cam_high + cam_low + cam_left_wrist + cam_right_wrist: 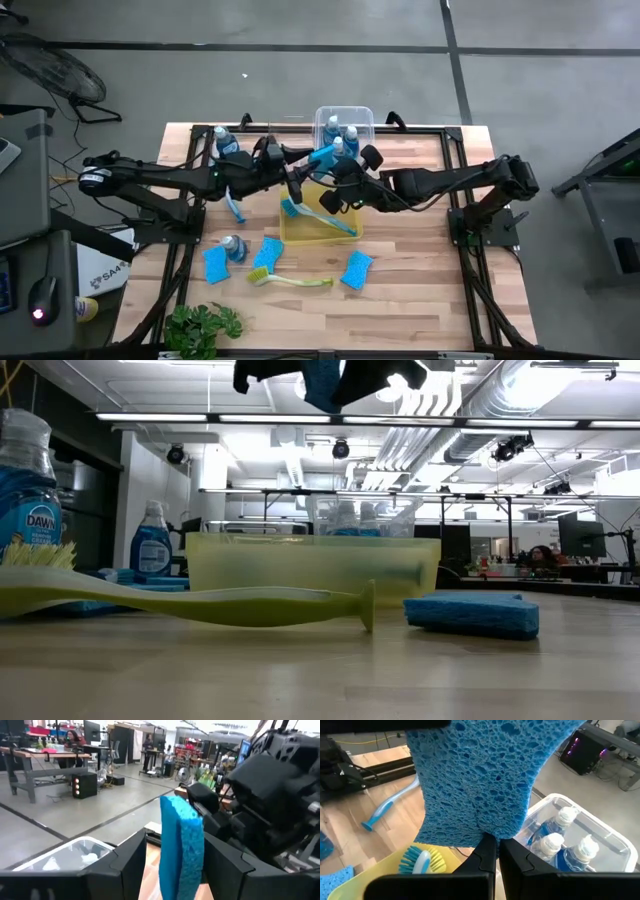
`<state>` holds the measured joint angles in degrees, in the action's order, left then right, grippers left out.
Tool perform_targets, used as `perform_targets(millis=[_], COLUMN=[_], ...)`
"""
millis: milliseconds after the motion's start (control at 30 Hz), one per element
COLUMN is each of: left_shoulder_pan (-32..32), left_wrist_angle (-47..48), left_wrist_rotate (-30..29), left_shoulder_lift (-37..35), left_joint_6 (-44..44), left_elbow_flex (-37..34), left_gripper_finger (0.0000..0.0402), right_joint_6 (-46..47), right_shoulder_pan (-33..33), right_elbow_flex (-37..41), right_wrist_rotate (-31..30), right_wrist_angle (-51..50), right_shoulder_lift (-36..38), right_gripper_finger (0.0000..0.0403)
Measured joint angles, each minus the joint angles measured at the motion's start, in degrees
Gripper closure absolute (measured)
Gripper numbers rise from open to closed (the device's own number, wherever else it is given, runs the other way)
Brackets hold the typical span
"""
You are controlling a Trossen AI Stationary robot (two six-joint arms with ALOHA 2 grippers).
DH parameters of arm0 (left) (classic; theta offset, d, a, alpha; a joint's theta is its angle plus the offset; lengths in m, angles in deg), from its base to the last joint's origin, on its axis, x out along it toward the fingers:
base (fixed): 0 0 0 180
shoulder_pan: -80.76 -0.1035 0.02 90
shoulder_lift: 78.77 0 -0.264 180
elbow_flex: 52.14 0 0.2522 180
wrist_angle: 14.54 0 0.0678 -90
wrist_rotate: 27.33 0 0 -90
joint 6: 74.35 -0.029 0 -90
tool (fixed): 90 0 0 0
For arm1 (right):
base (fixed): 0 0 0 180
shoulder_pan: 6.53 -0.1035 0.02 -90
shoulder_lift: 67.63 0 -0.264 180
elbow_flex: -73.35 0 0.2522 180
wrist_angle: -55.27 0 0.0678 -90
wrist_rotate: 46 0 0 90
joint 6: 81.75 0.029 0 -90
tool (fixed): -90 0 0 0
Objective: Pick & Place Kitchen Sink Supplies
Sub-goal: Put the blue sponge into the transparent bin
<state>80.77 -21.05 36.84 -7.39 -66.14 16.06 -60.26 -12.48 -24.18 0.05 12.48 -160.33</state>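
over the yellow bin point(345, 232): crowded; both arms meet there around one blue sponge point(323, 155).
clear bin point(365, 113): far side, packed with bottles point(334, 128).
near bench point(420, 300): brush point(290, 279), sponges point(357, 269) and plant point(203, 326) lie left; right side open.

Grey concrete floor point(300, 80) around the wooden table point(420, 290); ceiling strip lights point(330, 420) above.
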Motion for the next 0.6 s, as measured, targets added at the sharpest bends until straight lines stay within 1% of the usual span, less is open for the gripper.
perform_targets(millis=[200,300,433,600], left_shoulder_pan=[0.0,0.0,0.0,-0.02], left_wrist_angle=[-0.57,-0.08,-0.11,0.26], left_wrist_rotate=[0.13,0.18,0.23,2.42], left_shoulder_lift=[0.06,0.05,0.05,0.03], left_joint_6=[1.72,2.81,4.17,4.25], left_elbow_flex=[0.0,0.0,0.0,0.0], left_gripper_finger=[0.0227,0.0247,0.0298,0.0381], right_joint_6=[-0.05,0.01,0.03,0.17], right_shoulder_pan=[0.0,0.0,0.0,-0.02], right_elbow_flex=[0.0,0.0,0.0,0.0], right_wrist_rotate=[1.92,2.09,2.11,2.79], right_wrist_angle=[0.18,0.16,0.16,0.08], right_shoulder_lift=[-0.02,-0.04,-0.04,-0.07], right_gripper_finger=[0.0403,0.0403,0.0403,0.0403])
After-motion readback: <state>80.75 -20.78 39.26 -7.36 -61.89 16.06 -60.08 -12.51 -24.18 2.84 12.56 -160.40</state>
